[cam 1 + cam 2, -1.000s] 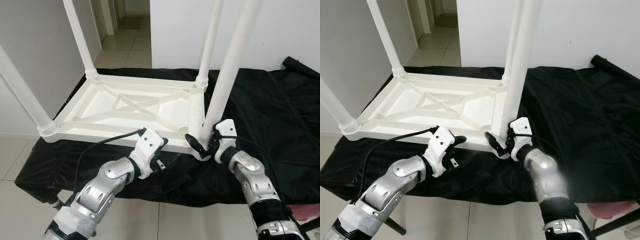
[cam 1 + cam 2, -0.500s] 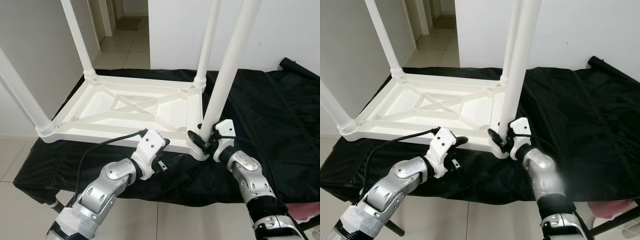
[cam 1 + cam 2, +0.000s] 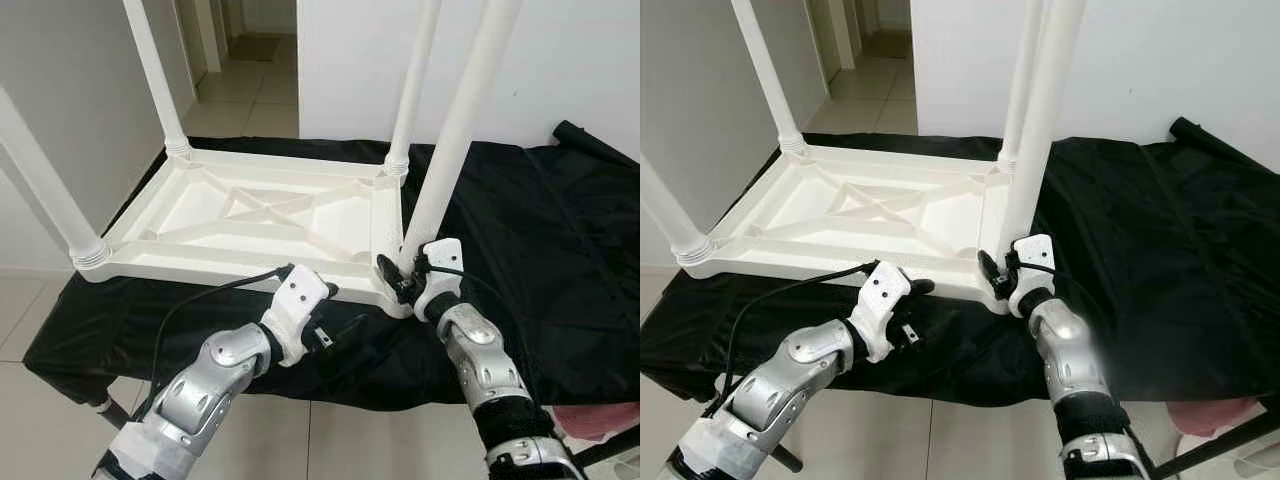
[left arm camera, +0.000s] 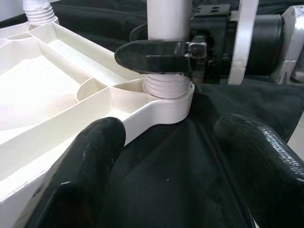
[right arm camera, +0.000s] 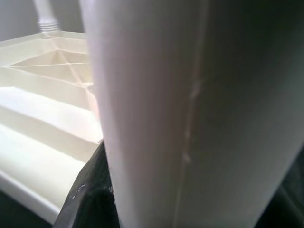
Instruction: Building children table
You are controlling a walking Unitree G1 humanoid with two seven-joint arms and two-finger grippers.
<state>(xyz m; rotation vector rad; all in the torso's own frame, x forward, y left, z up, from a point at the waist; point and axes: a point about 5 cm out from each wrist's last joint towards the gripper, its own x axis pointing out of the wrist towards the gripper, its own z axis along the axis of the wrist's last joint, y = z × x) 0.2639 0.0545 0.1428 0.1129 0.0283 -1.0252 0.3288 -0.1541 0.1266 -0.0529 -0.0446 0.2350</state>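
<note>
Upturned tabletop (image 3: 270, 215) on black-draped worktop (image 3: 540, 230) carries four legs; right pincer (image 3: 402, 278) clamps last leg (image 3: 450, 140) at 5 o'clock corner, seating apparently unfinished; left pincer (image 4: 166, 156) hovers wide beside.

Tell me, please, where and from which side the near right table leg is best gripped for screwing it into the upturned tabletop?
Grip the near right table leg low on its round shaft, just above the threaded collar, coming in level from the robot's side. It stands upright in the corner socket of the tabletop, so a low hold steadies it for turning. The right end effector is clamped there; the left end effector hovers open beside it.
</note>
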